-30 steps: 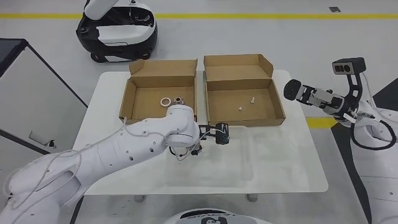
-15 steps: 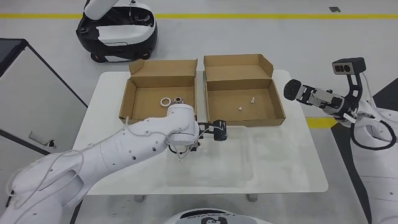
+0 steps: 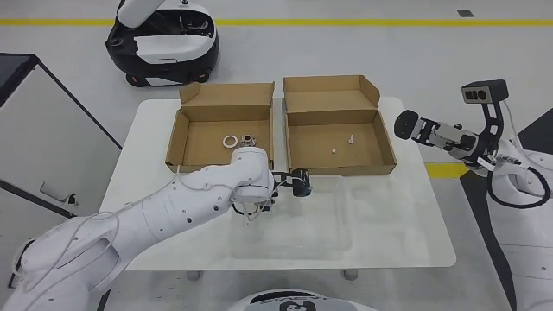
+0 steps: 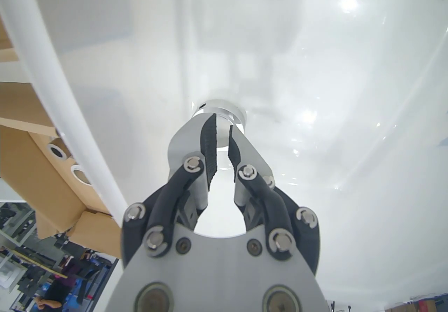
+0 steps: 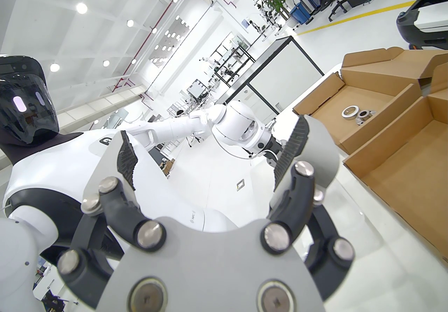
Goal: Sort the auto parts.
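Observation:
My left gripper (image 3: 300,181) (image 4: 220,138) hovers over the white table (image 3: 371,216), just in front of the gap between two cardboard boxes. It is part shut and empty, just above a small silver round part (image 4: 224,110) on the table. The left box (image 3: 186,138) holds a silver ring (image 3: 230,141) (image 5: 350,111) and a second silver part (image 3: 248,139) (image 5: 364,115). Two small pale parts (image 3: 334,149) (image 3: 352,137) lie in the right box (image 3: 384,142). My right gripper (image 3: 404,125) (image 5: 210,149) is off the table's right edge, open and holding nothing.
Both boxes stand side by side at the table's far edge with their lids folded back. Another robot (image 3: 164,34) is parked on the floor behind the table. A dark-framed panel (image 3: 26,112) stands to the left.
My left gripper has shifted a little left and toward the boxes. The right arm has kept still.

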